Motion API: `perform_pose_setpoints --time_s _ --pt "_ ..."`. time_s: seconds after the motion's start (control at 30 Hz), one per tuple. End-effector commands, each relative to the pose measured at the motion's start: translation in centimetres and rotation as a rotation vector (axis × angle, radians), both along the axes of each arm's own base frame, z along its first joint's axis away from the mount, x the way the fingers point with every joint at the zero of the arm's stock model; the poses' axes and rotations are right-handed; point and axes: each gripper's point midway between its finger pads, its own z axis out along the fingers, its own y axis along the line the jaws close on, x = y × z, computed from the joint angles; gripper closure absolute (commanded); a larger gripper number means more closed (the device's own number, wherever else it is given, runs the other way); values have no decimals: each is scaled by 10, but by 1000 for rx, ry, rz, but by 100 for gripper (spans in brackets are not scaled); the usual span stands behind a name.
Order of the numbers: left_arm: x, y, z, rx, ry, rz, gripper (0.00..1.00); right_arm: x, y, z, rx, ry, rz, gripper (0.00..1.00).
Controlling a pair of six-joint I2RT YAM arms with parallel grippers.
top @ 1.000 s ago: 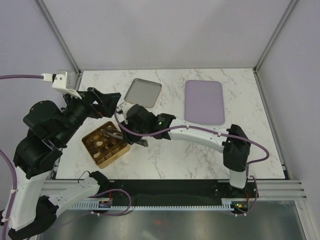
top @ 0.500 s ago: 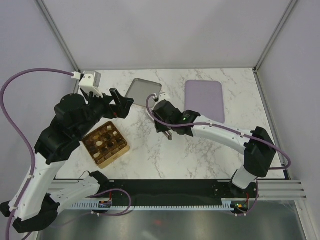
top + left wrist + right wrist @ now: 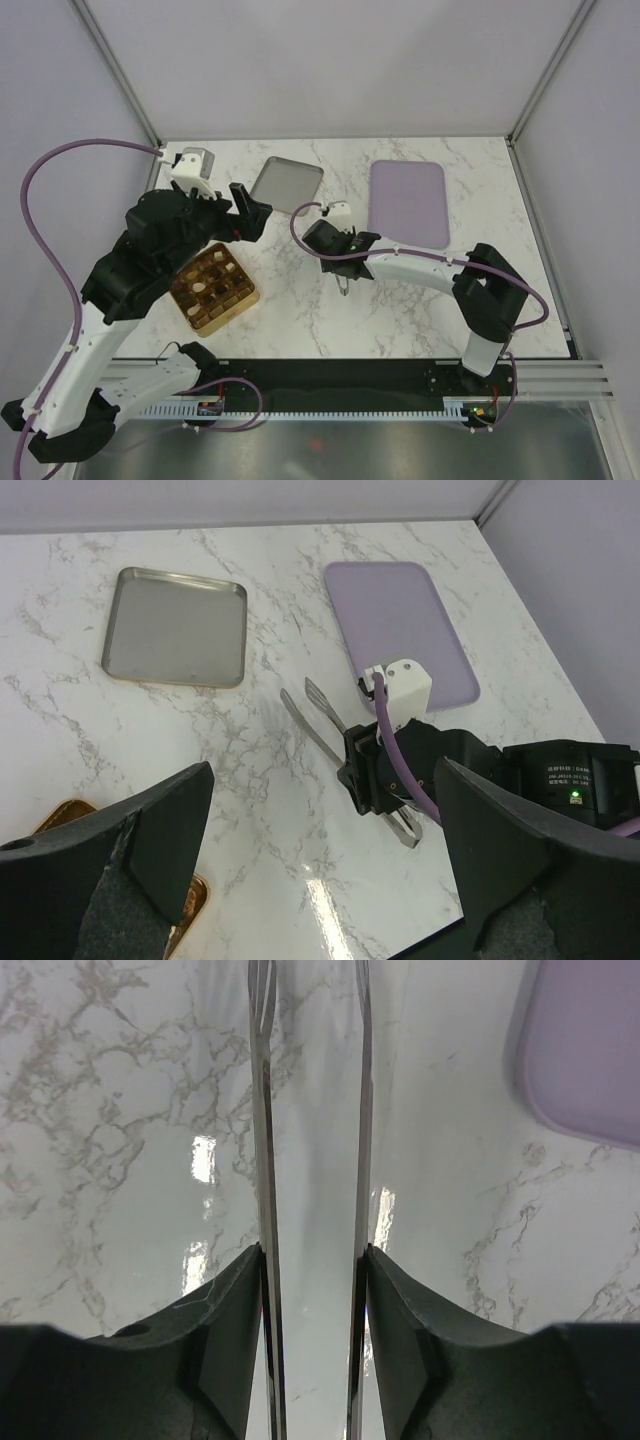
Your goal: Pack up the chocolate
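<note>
The chocolate point(image 3: 207, 287) sits in the gold box point(image 3: 235, 312) at the desk's eight o'clock. The left claw point(image 3: 250, 203) hangs at the box's one o'clock, spread wide and empty. The right claw point(image 3: 312, 1260), near the desk's centre, pinches metal tongs point(image 3: 262, 1110), whose tips are apart with nothing between them.

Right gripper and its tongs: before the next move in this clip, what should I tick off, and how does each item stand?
1. Tongs held by the right gripper: ok, both blades are clamped in it.
2. Tong tips free: ok, they are apart with nothing between them.
3. Left gripper out of the way: ok, it is open, holds nothing and sits near the silver tray.
4. Gold box accessible: ok, it is open-topped, with chocolate showing in its compartments.
5. Loose chocolate left to pick: cannot tell. None shows on the silver tray or the lilac tray, but the pieces are tiny.
</note>
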Motion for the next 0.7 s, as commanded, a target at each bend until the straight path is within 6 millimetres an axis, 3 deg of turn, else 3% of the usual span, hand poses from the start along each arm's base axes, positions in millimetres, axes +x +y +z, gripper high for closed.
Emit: perform_pose_setpoints --time_s 0.0,0.23,0.43,0.53,0.67 --pt "2 5 2 -13 -18 32 0 8 -4 -5 28 -54 -102 48" --pt "9 8 -9 5 19 71 0 3 -6 -33 45 -23 -141 41" --pt "17 5 -22 -2 81 86 1 2 -11 -43 32 -21 -171 30" --pt "22 5 -31 -6 116 92 1 3 -13 -42 36 -26 -178 23" --pt "34 16 -46 -1 159 141 1 2 -9 -32 61 -30 -167 4"
